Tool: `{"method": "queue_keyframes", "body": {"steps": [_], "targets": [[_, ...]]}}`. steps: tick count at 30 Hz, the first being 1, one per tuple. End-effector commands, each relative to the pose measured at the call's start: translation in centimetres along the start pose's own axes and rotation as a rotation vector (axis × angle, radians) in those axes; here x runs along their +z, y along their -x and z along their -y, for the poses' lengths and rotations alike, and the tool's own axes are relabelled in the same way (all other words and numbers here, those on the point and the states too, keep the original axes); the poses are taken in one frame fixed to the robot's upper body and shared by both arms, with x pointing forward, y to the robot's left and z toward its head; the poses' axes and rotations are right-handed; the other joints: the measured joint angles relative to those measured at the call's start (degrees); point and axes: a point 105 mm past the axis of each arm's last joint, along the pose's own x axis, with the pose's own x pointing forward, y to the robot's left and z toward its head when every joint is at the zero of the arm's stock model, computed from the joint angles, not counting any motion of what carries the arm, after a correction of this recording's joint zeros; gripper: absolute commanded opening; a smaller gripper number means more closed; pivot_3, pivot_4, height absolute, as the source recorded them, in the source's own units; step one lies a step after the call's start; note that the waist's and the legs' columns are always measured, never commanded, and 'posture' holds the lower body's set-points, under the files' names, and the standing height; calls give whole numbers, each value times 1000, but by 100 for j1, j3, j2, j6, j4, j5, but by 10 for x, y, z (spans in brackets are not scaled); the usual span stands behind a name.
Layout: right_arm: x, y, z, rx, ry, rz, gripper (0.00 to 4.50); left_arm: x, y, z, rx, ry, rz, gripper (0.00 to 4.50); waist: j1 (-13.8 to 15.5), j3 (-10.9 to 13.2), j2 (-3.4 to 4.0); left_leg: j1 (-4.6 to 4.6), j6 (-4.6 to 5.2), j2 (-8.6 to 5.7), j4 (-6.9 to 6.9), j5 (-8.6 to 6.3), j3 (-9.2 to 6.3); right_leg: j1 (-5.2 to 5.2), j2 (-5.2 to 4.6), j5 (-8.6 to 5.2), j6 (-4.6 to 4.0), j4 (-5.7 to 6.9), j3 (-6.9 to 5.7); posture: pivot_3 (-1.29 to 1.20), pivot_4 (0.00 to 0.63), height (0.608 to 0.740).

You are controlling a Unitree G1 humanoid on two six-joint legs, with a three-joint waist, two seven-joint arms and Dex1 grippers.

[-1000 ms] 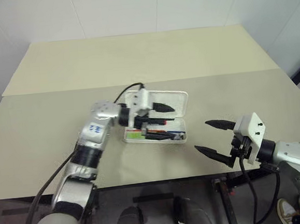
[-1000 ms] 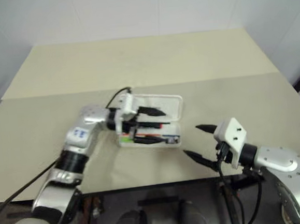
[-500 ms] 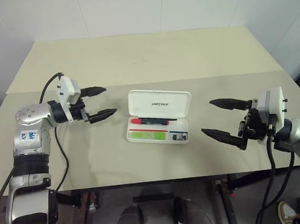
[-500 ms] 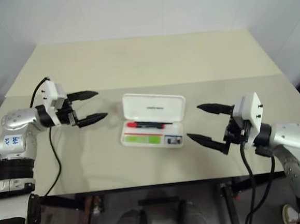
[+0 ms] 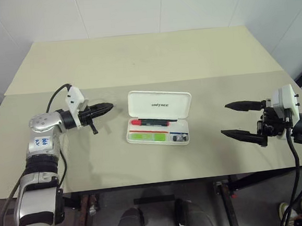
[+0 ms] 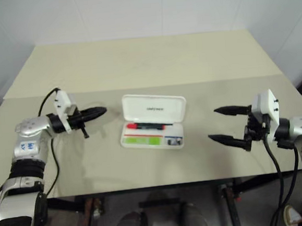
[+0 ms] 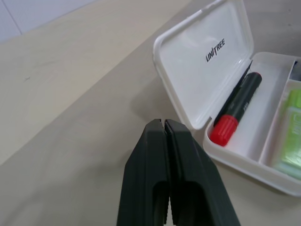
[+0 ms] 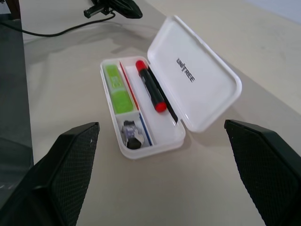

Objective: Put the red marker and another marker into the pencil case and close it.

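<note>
we are seeing the pencil case (image 5: 158, 124) lying open mid-table, the red marker (image 5: 150, 122) and another marker (image 5: 148, 136) lying inside along its length, red cap toward the table's left edge, our left gripper (image 5: 107, 107) pinching shut on nothing just left of it, our right gripper (image 5: 238, 119) gaping empty well right

White case (image 5: 158, 117) sits open mid-table, lid propped up on the far side with the UNITREE logo showing, red marker (image 5: 150, 122) lying lengthwise in the far slot with its cap to the left, and the green blocks (image 5: 148, 136) flat in the near-left compartment.
</note>
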Motion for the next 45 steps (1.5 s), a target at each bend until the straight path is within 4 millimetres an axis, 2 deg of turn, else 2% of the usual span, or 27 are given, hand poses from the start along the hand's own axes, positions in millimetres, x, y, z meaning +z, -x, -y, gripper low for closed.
{"method": "queue_keyframes", "body": {"steps": [1,8,15,20,33,40,45], "targets": [[9,2,3,5,52,12,4500,8,-7,-10,47,-20,14,23,-4,0,0,0,0,0,-1,0,1,0,0,0,0,0,0,0,150,740],[8,-5,3,-1,66,32,4500,5,-47,-7,66,44,16,23,14,0,0,-2,0,-1,8,0,2,4,-1,5,7,-2,0,0,150,740],[14,-11,0,3,80,52,4500,-4,-65,-14,157,57,-32,23,-4,0,0,-2,-1,0,4,-1,5,0,0,8,9,-4,0,0,150,740],[18,-15,-4,4,86,65,4500,8,-80,-5,96,39,25,23,4,0,0,-4,-1,-1,6,-1,6,0,-2,10,10,-7,0,0,150,740],[14,-20,-9,1,70,79,4500,29,-67,17,-144,-96,123,23,3,0,0,-4,-2,-1,2,-2,7,0,-2,10,9,-10,-2,0,150,740],[15,-24,-12,2,69,92,4500,19,-57,46,-393,-209,3,23,-2,0,0,-4,-2,0,1,-2,8,0,-3,10,8,-10,-2,0,150,740],[17,-27,-13,-2,73,104,4500,10,-64,66,-483,-206,-52,23,7,0,0,-4,-2,-1,5,-2,6,2,-2,9,7,-10,-1,0,150,740]]}}
